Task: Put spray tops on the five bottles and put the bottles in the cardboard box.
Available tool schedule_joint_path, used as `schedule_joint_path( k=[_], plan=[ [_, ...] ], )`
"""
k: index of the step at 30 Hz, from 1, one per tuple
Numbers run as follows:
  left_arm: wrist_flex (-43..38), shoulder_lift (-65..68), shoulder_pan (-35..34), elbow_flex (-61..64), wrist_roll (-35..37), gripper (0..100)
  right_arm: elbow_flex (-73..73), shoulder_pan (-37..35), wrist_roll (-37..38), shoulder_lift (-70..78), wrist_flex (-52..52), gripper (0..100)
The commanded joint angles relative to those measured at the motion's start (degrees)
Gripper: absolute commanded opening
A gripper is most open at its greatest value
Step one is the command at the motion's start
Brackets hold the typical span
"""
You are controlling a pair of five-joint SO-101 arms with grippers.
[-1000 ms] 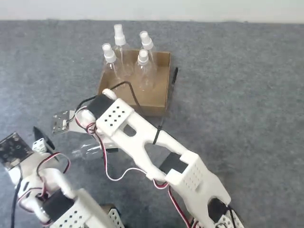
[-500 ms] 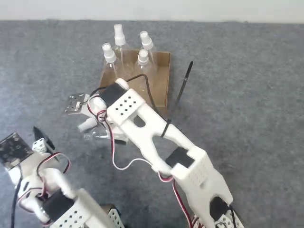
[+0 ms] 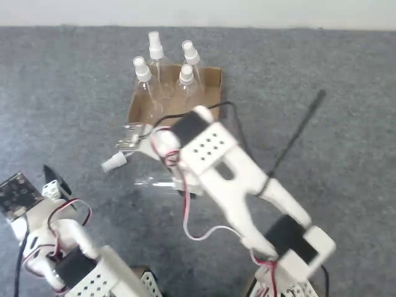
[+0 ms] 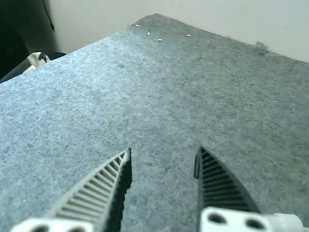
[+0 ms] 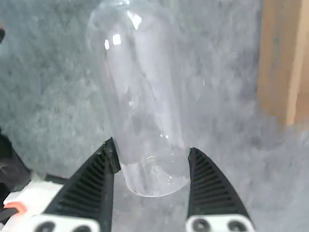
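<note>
right claw (image 5: 151, 151) pinching the fifth bottle (image 5: 137, 87) near its base, sideways, just beside the cardboard box (image 3: 209, 93). spray top (image 3: 114, 163) off. tip it upright first, then lower clear of the four standing bottles (image 3: 164, 77). left claw (image 4: 161, 162) spread over the worktop (image 4: 169, 87).

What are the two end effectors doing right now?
Left end effector: open, holding nothing.
Right end effector: closed on the clear bottle.

Soft even light; faint shadows; bright glints on clear bottle (image 5: 142, 101).
</note>
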Motion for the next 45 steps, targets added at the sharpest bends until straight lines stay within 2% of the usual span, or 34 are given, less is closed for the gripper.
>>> schedule_joint_path(
  k=[1,13,23,26,30,36,42,45],
  plan=[
    [-1.23,-1.05,-0.09,-3.21,-0.26,21,6.95,6.55,-0.70,-12.18,2.15,3.5],
    [-4.84,-1.05,-0.09,-0.75,-0.26,21,31.21,26.86,-0.62,-28.26,-9.45,3.5],
    [-4.66,-1.05,-0.09,-0.75,-0.26,21,37.54,40.48,-0.97,-28.88,-12.79,3.6],
    [-5.01,-1.05,-0.09,-0.13,-0.26,21,37.80,44.00,-5.27,-27.21,-13.32,3.7],
    [-6.24,-1.05,-0.09,0.13,-0.26,21,37.80,46.37,-11.08,-24.31,-14.99,3.8],
    [-6.33,-1.05,-0.09,0.13,-0.18,21,37.80,46.29,-16.44,-18.86,-17.71,4.5],
    [-6.33,-1.05,-0.09,0.57,-0.18,21,37.80,46.20,-16.18,-13.85,-19.30,19.4],
    [-6.51,-1.05,-0.09,0.84,-0.18,21,37.54,45.93,-15.91,-13.41,-19.30,23.3]
  ],
)
